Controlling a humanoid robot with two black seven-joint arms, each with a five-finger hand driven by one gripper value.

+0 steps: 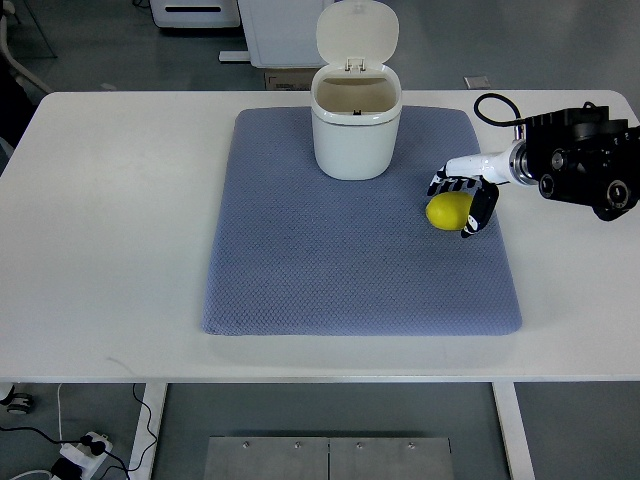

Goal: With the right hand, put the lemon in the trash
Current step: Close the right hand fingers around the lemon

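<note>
While the right arm reaches in from the right edge of the white rectangular table [110, 230], its right hand [466, 196] sits over the right portion of the blue-grey textured fabric mat [340, 270] that covers the middle of the tabletop. The hand's black-tipped fingers [482, 212] curl around the smooth yellow oval lemon [448, 211], with one finger wrapping its right side and the others lying over its top; the grip is not closed on the fruit, though whether the lemon is lifted or resting on the mat cannot be told from this steep angle. The lemon lies to the right of and somewhat nearer the robot than the small white plastic trash bin [356, 135], clearly apart from it. That bin stands upright at the far edge of the mat, near its centre line, with its hinged rounded lid [357, 33] flipped up and back so the pale interior is exposed. Behind the hand, the arm's black wrist housing [585, 160] hangs over the bare table just beyond the mat's right edge, and a black cable [492, 108] loops beside it.
</note>
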